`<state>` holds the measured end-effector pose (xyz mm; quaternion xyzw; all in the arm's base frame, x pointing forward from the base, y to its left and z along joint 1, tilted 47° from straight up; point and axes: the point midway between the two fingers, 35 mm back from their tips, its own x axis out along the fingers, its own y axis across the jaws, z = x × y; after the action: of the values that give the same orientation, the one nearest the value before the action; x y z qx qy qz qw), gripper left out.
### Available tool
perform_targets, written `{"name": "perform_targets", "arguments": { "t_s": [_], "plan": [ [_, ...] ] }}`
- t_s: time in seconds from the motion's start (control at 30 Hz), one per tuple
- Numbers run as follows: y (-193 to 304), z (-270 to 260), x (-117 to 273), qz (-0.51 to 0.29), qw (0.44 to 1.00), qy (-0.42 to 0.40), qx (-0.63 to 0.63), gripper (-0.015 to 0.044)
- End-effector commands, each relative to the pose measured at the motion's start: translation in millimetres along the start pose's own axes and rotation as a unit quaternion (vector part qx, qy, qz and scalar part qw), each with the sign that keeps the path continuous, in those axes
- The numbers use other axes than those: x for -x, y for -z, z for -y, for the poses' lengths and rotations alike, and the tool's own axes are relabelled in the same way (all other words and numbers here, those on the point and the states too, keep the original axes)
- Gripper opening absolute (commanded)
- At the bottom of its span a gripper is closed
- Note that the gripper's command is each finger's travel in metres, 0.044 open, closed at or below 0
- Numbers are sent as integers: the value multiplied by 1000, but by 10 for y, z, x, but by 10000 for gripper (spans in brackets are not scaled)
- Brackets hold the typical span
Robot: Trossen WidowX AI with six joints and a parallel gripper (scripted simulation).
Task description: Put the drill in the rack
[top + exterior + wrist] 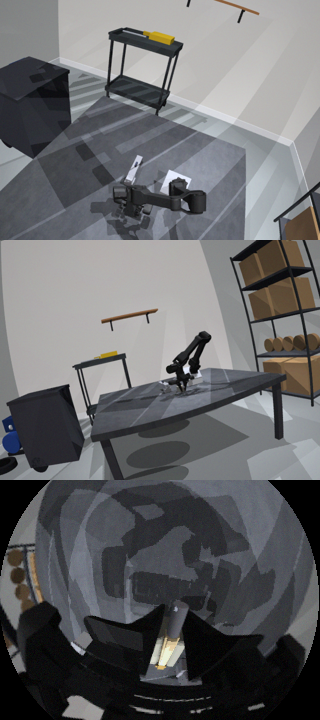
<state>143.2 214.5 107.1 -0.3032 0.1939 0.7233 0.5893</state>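
Note:
My gripper [133,212] [182,390] [173,608] is low over the table, partly open. Its fingers stand on either side of a grey round rod [177,622], apparently the drill, with a yellow strip [169,651] and cream parts below it. In the exterior view a small pale block [178,388] is at the fingertips. A long, narrow white piece [132,173] [167,389] with a small blue part [136,164] lies beside the gripper; whether it is the rack or the key mount is unclear. The lower fingers are hidden in the top view, and I cannot make out the key.
The arm's base stands by a white box [166,180] [195,381] on the dark table [180,144] [124,420]. A dark cart [139,44] [105,360] with a yellow tool [161,37] [108,354] and a dark cabinet [33,77] [46,426] stand beyond the table.

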Motion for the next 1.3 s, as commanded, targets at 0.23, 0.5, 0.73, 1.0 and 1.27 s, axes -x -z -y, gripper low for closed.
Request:
{"name": "perform_targets", "arguments": {
  "t_s": [0.23, 0.5, 0.73, 1.0, 1.27],
  "plan": [
    [2, -3, 2, -1, 1000, -1, 0, 394],
    [12, -9, 230, -6, 1000, 0, -1, 440],
    [18, -5, 481, -7, 1000, 0, -1, 440],
    [-1, -1, 777, -7, 1000, 0, -1, 440],
    [212, 228, 801, -18, 998, 48, -43, 440]
  ]
}}
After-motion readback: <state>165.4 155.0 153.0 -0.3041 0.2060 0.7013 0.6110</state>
